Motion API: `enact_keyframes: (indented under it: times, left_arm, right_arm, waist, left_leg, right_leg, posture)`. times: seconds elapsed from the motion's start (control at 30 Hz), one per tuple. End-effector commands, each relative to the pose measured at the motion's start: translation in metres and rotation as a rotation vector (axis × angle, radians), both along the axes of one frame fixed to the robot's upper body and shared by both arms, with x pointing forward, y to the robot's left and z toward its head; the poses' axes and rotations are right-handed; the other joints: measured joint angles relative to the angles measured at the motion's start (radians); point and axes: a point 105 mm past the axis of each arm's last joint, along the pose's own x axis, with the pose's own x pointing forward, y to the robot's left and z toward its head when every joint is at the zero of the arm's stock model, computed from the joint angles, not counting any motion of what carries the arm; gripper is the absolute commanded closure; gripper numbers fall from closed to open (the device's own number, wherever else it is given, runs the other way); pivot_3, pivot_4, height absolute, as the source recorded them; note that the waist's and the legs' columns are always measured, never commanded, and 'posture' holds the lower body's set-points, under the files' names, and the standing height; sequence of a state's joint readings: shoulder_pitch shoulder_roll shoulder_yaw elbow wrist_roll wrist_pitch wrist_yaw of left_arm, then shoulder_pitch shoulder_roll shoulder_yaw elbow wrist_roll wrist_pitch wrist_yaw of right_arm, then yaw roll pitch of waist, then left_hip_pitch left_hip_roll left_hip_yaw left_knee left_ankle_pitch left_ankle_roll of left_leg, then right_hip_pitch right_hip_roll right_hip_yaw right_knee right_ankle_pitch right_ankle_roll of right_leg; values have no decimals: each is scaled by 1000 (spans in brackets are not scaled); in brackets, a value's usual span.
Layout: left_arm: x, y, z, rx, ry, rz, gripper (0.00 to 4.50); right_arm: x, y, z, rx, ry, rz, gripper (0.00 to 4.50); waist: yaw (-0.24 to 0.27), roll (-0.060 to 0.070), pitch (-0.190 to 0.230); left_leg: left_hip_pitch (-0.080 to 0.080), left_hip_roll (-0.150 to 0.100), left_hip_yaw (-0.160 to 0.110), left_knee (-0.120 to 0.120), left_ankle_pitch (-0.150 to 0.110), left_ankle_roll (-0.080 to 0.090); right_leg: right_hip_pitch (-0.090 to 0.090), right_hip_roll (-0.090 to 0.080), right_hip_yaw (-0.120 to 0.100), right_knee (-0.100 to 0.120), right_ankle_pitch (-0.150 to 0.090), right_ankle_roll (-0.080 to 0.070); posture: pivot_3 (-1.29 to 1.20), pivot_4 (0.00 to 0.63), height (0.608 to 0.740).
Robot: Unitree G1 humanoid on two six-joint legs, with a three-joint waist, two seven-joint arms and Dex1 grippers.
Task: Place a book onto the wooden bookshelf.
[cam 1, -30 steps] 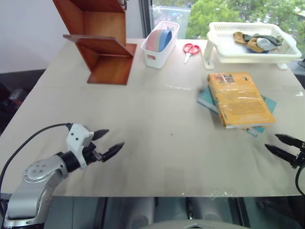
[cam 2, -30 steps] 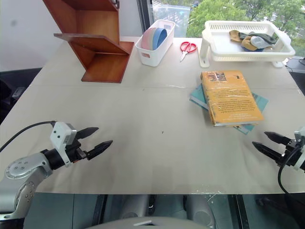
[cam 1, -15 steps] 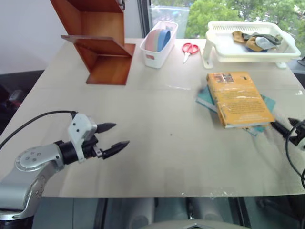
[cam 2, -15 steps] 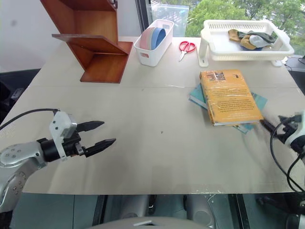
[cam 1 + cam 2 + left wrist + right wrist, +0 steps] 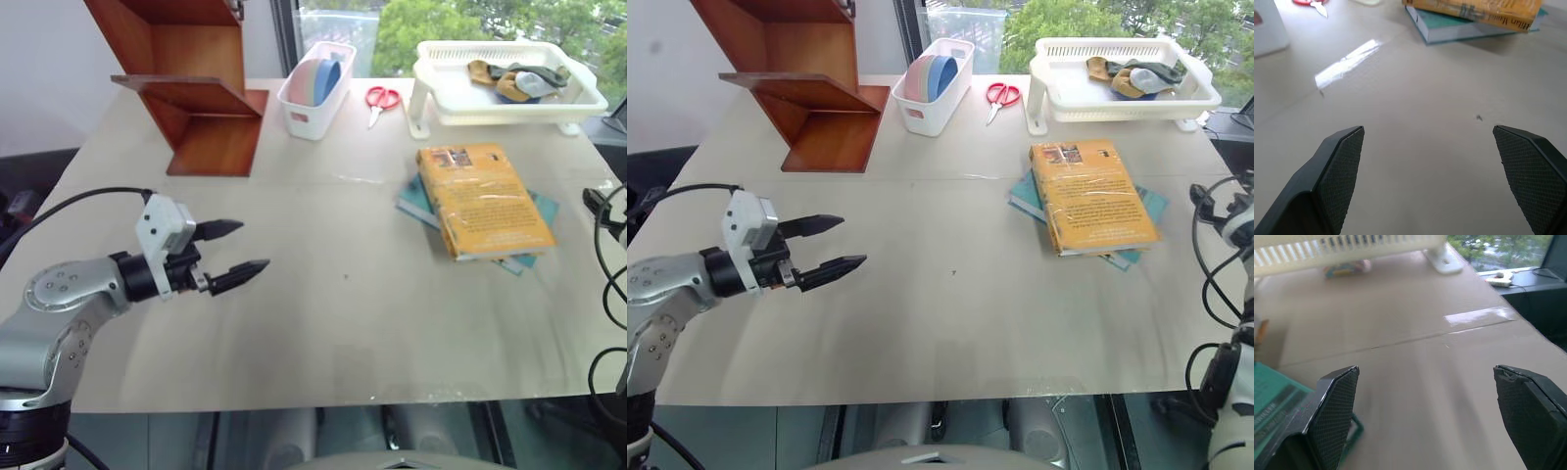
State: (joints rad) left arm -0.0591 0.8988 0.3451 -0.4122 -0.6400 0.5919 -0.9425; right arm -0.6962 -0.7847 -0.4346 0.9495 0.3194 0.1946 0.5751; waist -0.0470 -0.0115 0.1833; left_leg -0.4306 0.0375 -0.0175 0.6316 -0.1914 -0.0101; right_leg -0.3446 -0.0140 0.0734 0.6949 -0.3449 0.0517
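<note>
The yellow-orange book (image 5: 485, 201) lies flat on a thinner teal book (image 5: 419, 203) at the table's right side. The wooden bookshelf (image 5: 191, 88) stands at the far left corner, its slanted boards bare. My left gripper (image 5: 253, 245) hovers over the near left of the table, open and holding nothing, pointing toward the books (image 5: 1474, 7) across the table. My right gripper (image 5: 1425, 368) is open beside the table's right edge, just right of the books, with the teal book's corner (image 5: 1273, 411) beside one finger. A black finger (image 5: 595, 200) of it pokes in at the right edge.
A white bin (image 5: 315, 88) with pastel items stands right of the shelf. Red scissors (image 5: 380, 98) lie beside it. A white slotted tray (image 5: 509, 103) with cloth items sits at the far right. Cables hang by the right edge.
My left gripper has risen a little over the table, still open. My right gripper has moved forward along the right edge, from just short of the books to beside them.
</note>
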Motion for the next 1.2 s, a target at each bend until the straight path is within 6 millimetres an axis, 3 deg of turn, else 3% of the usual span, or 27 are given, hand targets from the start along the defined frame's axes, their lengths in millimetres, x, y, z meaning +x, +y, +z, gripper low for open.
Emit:
enact_keyframes:
  times: [0.03,0.23,0.47,0.63,1.2]
  left_arm:
    - [-12,2,19,6,-42,-36,67]
    - [-44,7,35,-27,12,-115,67]
    - [-75,2,49,-129,45,-275,67]
    - [-73,4,56,-134,21,-284,67]
    - [-65,5,42,-99,13,-243,67]
  right_arm:
    - [12,15,-3,-36,-3,68,0]
    - [29,40,-14,-32,26,121,0]
    - [32,64,-39,-37,103,223,0]
    - [31,76,-46,18,128,294,0]
    - [18,131,-71,189,162,596,0]
  waist:
    - [0,0,0]
    - [-13,2,2]
    - [-18,1,2]
    - [-23,0,2]
    - [-27,-8,-3]
  left_leg:
    - [0,0,0,-1,0,0]
    - [0,1,2,-2,0,0]
    - [2,1,1,-1,0,0]
    - [3,1,1,0,0,0]
    - [5,3,3,-1,0,0]
  right_leg:
    - [0,0,0,0,0,0]
    - [-1,-2,1,-1,0,0]
    - [1,-2,0,1,0,0]
    - [1,-1,0,1,0,0]
    - [2,1,2,1,0,0]
  posture:
    - [0,150,740]
    - [0,150,740]
    - [0,150,740]
    - [0,150,740]
    - [0,150,740]
